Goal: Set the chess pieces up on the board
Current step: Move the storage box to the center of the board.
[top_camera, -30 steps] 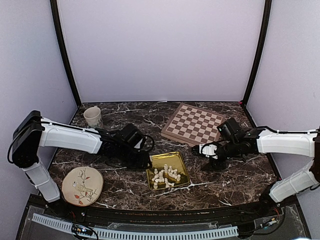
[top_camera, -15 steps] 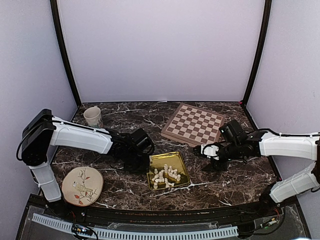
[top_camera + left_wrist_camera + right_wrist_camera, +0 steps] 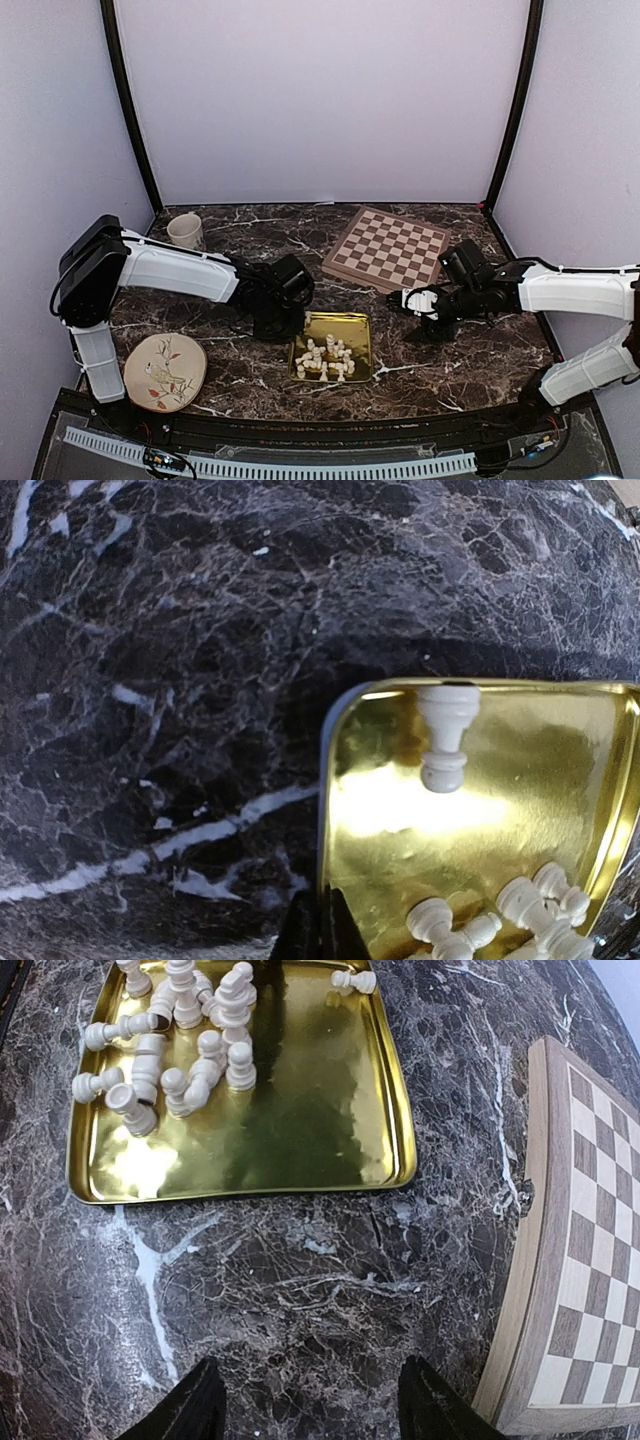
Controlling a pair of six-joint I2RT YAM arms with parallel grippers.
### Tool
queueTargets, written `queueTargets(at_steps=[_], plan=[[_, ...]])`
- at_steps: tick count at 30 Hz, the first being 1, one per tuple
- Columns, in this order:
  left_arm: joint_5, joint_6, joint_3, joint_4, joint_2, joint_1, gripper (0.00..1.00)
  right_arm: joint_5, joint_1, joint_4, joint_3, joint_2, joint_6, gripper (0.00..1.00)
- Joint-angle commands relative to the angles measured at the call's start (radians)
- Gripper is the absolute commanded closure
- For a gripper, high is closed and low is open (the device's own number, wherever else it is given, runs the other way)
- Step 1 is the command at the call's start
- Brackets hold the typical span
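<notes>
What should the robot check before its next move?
1. Left fingers shut on the tray rim: ok.
2. Right fingers open and empty, over bare marble: ok.
3. Board has free squares: ok, nothing stands on it.
4. Pieces all inside the tray: ok.
5. Pieces standing up and spaced for easy picking: not ok, most lie tipped and bunched.
6. Full set of pieces present: cannot tell, they overlap.

No words, labels, brands or numbers could be read, whether on the board, tray or plate.
</notes>
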State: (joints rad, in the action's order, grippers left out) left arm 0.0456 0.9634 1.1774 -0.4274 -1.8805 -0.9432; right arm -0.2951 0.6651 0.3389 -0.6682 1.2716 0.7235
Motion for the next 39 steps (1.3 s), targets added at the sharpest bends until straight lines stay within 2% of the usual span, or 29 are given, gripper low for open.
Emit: queueTargets(at_steps=[1, 14, 24, 34, 36, 39], plan=[[0.029, -0.005, 0.002, -0.072, -0.004, 0.030, 1.00, -0.021, 0.007, -0.001, -0.006, 0.002, -0.007, 0.41], [0.108, -0.060, -0.109, -0.085, 0.089, 0.168, 1.00, -0.016, 0.005, -0.011, -0.006, 0.000, -0.031, 0.42], [0.180, -0.260, -0.210, -0.095, 0.147, 0.317, 1.00, -0.027, -0.076, -0.027, -0.045, 0.023, -0.083, 0.45], [0.221, -0.398, -0.252, -0.065, 0.192, 0.398, 1.00, -0.031, -0.088, -0.026, -0.042, 0.031, -0.084, 0.45], [0.199, -0.414, -0.250, -0.059, 0.196, 0.399, 0.94, -0.035, -0.089, -0.025, -0.043, 0.036, -0.087, 0.45], [0.168, -0.420, -0.231, -0.099, 0.186, 0.399, 0.70, -0.037, -0.096, -0.023, -0.048, 0.038, -0.089, 0.45]])
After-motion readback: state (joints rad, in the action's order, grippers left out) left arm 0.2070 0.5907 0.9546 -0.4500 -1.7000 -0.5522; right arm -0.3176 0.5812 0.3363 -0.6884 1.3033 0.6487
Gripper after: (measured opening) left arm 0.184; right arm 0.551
